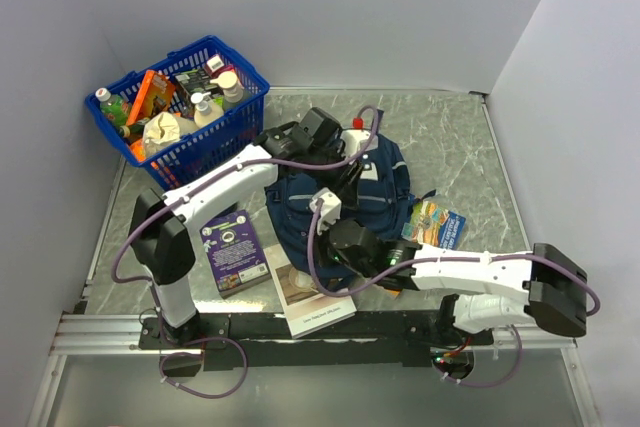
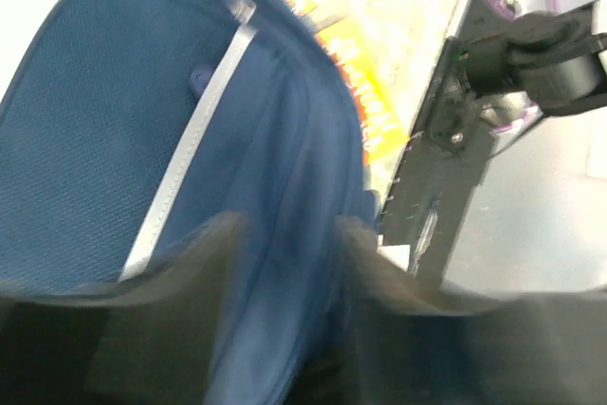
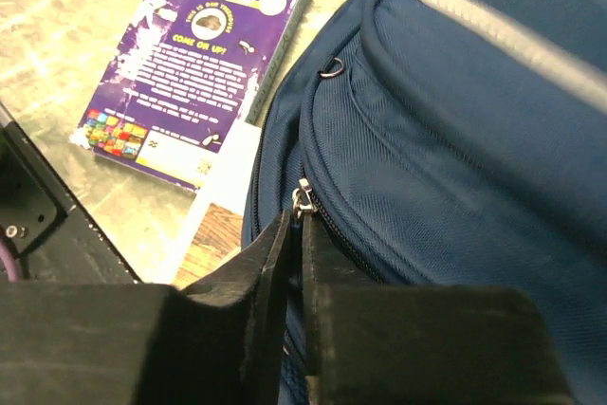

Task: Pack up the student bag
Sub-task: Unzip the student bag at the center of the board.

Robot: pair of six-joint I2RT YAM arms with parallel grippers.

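The student bag [image 1: 340, 197] lies flat near the middle of the marbled bench [image 1: 470, 147], its navy fabric bunched between both arms. The right end effector [image 3: 296, 234] comes in low at the bag's 7 o'clock corner, fingers pressed together on the metal zip pull [image 3: 303, 198] where the zip track curves round the edge of the bag. A pale grey stripe [image 3: 493, 30] crosses the panel above it.

The left end effector [image 2: 285, 234] reaches over from 10 o'clock to the bag's middle. Its two fingers stand apart with a ridge of blue fabric between them. Motion blur in the left wrist view leaves it unclear whether they grip that fabric.

Room is tight on the near side. A purple book [image 1: 232, 252] lies at the bag's 8 o'clock, just beside it, and a white-covered booklet [image 1: 312, 299] at 6 o'clock has one corner tucked under the bag's edge, its near end reaching the black rail [image 1: 300, 328] along the bench's front. A colourful leaflet [image 1: 437, 222] lies at 4 o'clock, touching the bag. A blue plastic basket [image 1: 215, 137] full of bottles and packets stands at 10 o'clock, close against the left arm's forearm. From 1 to 3 o'clock, marbled bench surface shows as far as the white walls that close in the back and right sides.
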